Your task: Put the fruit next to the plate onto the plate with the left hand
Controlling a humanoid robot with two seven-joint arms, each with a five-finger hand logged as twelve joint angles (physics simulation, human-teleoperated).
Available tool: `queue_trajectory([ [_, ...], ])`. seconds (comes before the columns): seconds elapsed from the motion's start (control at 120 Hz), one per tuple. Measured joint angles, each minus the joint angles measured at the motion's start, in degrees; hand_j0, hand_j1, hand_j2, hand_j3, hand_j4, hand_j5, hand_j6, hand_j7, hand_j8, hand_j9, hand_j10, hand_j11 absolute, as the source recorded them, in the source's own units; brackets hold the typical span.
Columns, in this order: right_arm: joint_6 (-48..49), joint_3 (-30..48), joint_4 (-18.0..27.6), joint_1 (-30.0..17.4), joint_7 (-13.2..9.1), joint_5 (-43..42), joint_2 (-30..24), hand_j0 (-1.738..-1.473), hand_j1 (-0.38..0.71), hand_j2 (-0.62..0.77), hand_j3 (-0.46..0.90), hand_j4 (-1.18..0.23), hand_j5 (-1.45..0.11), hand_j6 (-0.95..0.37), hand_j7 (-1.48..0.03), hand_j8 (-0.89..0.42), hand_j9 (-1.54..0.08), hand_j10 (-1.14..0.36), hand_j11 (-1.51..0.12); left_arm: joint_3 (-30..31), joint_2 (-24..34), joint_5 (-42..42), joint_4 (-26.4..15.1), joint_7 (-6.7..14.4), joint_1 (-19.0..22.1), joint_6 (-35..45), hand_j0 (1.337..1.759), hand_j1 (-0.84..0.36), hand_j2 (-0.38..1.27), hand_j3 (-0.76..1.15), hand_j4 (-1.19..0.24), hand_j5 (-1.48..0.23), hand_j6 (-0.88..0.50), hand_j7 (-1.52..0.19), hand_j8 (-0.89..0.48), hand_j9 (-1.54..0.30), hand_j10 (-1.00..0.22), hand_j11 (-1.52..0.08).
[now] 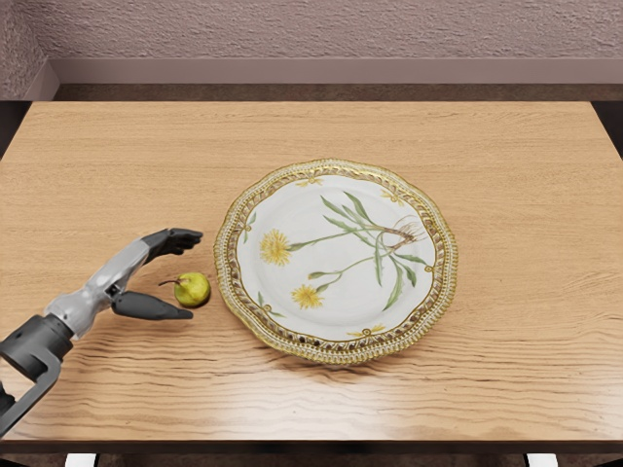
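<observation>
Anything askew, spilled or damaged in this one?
Nothing stands out. The plate lies flat and unbroken on the table. The small yellow-green fruit rests just off its left rim. The left hand is open, with fingers on either side of the fruit.

A light wooden table with wavy grain fills most of the view, and beyond its far edge a pale baseboard runs beneath a textured mauve wall.
</observation>
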Motion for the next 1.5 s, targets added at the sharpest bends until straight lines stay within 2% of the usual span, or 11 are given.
queue_trajectory([
  [0.283, -0.01, 0.0, 0.02, 0.34, -0.04, -0.01, 0.0, -1.658, -0.31, -0.01, 0.0, -0.03, -0.04, -0.03, -0.04, -0.03, -0.04, -0.03, -0.04, 1.32, -2.15, 0.88, 2.71, 0.0, -0.39, -0.05, 1.658, -0.08, 0.08, 0.0, -0.36, -0.47, -0.36, -0.47, -0.36, -0.47, -0.36, -0.47],
  [0.633, -0.08, 0.0, -0.01, 0.52, -0.02, -0.01, 0.0, -1.658, -0.31, -0.01, 0.0, -0.03, -0.04, -0.03, -0.04, -0.03, -0.04, -0.03, -0.04, 1.54, -2.88, 1.22, 3.11, 0.0, -1.53, -0.06, 1.658, -0.09, 0.08, 0.0, -0.37, -0.48, -0.38, -0.48, -0.37, -0.48, -0.37, -0.48],
  [0.742, -0.08, 0.0, -0.04, 0.53, -0.02, -0.01, 0.0, -1.658, -0.31, -0.01, 0.0, -0.03, -0.04, -0.03, -0.04, -0.03, -0.04, -0.03, -0.04, 1.58, -3.05, 1.68, 3.09, 0.56, -1.51, -0.13, 1.658, -0.11, 0.08, 0.0, -0.39, -0.5, -0.39, -0.5, -0.39, -0.5, -0.39, -0.5],
  [0.75, -0.08, 0.0, -0.03, 0.53, -0.02, -0.01, 0.0, -1.658, -0.31, -0.01, 0.0, -0.03, -0.04, -0.03, -0.04, -0.03, -0.04, -0.03, -0.04, 1.58, -3.06, 1.71, 3.09, 0.59, -1.52, -0.13, 1.658, -0.11, 0.08, 0.0, -0.39, -0.51, -0.38, -0.51, -0.39, -0.51, -0.39, -0.51],
  [0.758, -0.08, 0.0, -0.04, 0.53, -0.02, -0.01, 0.0, -1.658, -0.31, -0.01, 0.0, -0.03, -0.04, -0.03, -0.04, -0.03, -0.04, -0.03, -0.04, 1.55, -3.07, 1.68, 3.09, 0.57, -1.55, -0.06, 1.658, -0.12, 0.08, 0.0, -0.4, -0.5, -0.28, -0.7, -0.39, -0.51, -0.39, -0.51],
  [0.85, -0.08, 0.0, -0.06, 0.53, -0.01, -0.01, 0.0, -1.658, -0.31, -0.01, 0.0, -0.03, -0.04, -0.03, -0.04, -0.03, -0.04, -0.03, -0.04, 1.57, -3.08, 1.96, 3.05, 0.9, -1.45, -0.11, 1.658, -0.13, 0.08, 0.0, -0.41, -0.51, -0.33, -0.64, -0.4, -0.52, -0.4, -0.52],
  [0.975, -0.07, 0.0, -0.02, 0.53, 0.0, -0.01, 0.0, -1.658, -0.31, -0.01, 0.0, -0.03, -0.04, -0.03, -0.04, -0.03, -0.04, -0.03, -0.04, 1.57, -3.08, 2.05, 2.87, 1.06, -1.36, -0.13, 1.658, -0.14, 0.09, 0.0, -0.42, -0.52, -0.27, -0.71, -0.41, -0.53, -0.41, -0.53],
  [1.075, -0.07, 0.0, 0.0, 0.53, 0.0, -0.01, 0.0, -1.658, -0.31, -0.01, 0.0, -0.03, -0.04, -0.03, -0.04, -0.03, -0.04, -0.03, -0.04, 1.57, -2.91, 2.26, 2.71, 1.05, -1.21, -0.2, 1.658, -0.15, 0.09, 0.0, -0.42, -0.53, -0.26, -0.69, -0.42, -0.54, -0.42, -0.54],
  [1.275, -0.06, 0.0, 0.08, 0.55, 0.0, -0.01, 0.0, -1.658, -0.31, -0.01, 0.0, -0.03, -0.04, -0.03, -0.04, -0.03, -0.04, -0.03, -0.04, 1.59, -2.27, 2.32, 2.34, 1.14, -1.18, -0.31, 1.658, -0.16, 0.09, 0.0, -0.43, -0.55, -0.37, -0.6, -0.43, -0.55, -0.42, -0.55],
  [1.5, -0.08, 0.0, 0.03, 0.55, -0.04, -0.01, 0.0, -1.658, -0.31, -0.01, 0.0, -0.03, -0.04, -0.03, -0.04, -0.03, -0.04, -0.03, -0.04, 1.59, -2.03, 2.33, 2.27, 1.16, -1.19, -0.77, 1.658, -0.18, 0.09, 0.0, -0.45, -0.57, -0.42, -0.59, -0.44, -0.57, -0.44, -0.57],
])
